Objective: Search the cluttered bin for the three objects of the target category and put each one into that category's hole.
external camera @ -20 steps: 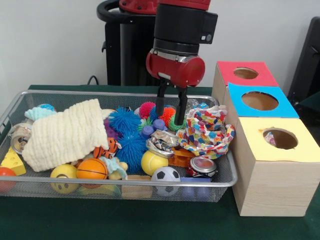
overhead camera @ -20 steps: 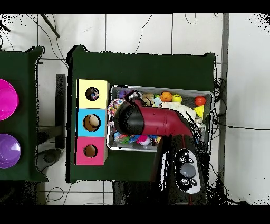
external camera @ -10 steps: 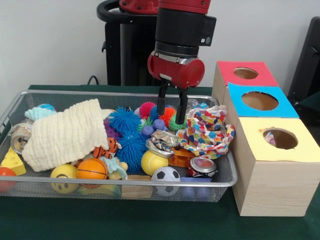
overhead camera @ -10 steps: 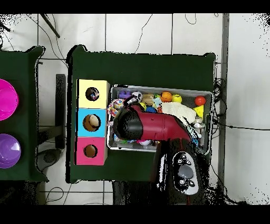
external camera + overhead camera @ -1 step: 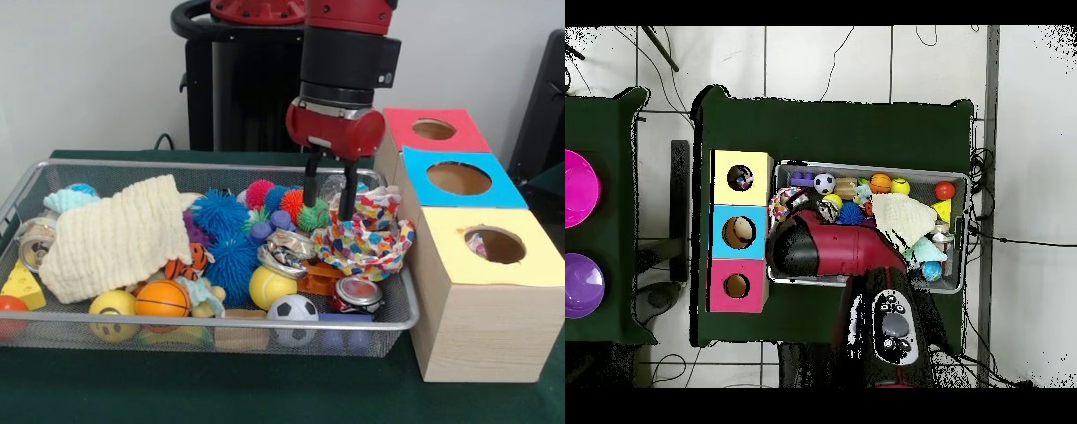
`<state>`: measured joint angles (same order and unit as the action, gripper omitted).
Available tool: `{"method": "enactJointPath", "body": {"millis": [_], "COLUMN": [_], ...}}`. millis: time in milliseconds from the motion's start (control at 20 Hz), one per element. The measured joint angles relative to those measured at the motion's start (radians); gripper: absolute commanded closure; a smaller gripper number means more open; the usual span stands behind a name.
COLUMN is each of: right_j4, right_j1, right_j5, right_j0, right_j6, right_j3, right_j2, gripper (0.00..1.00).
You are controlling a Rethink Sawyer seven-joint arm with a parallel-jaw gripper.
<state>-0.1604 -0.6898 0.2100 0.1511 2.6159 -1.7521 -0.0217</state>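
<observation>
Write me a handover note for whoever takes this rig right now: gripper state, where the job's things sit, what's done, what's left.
Gripper: open and empty, hanging over the far right end of the wire bin, fingertips just above the crumpled white cloth with multicoloured dots and beside the spiky balls.
Sorting box: right of the bin, with a red hole, a blue hole and a yellow hole. The overhead view shows something inside the yellow and blue holes; what it is cannot be told.
Done: nothing gripped at this moment.
Left: the target category is not evident; bin is full of clutter, with a cream cloth covering its left part.
</observation>
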Motion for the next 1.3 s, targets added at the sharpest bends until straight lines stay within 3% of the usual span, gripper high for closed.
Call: {"method": "enactJointPath", "body": {"millis": [600, 1300], "right_j4": [0.001, 0.031], "right_j1": [0.049, 0.266], "right_j5": [-0.044, -0.188], "right_j0": [-0.075, -0.118], "right_j6": [0.000, 0.000], "right_j3": [-0.020, 0.005], "right_j2": [-0.011, -0.065], "gripper": [0.00, 0.00]}}
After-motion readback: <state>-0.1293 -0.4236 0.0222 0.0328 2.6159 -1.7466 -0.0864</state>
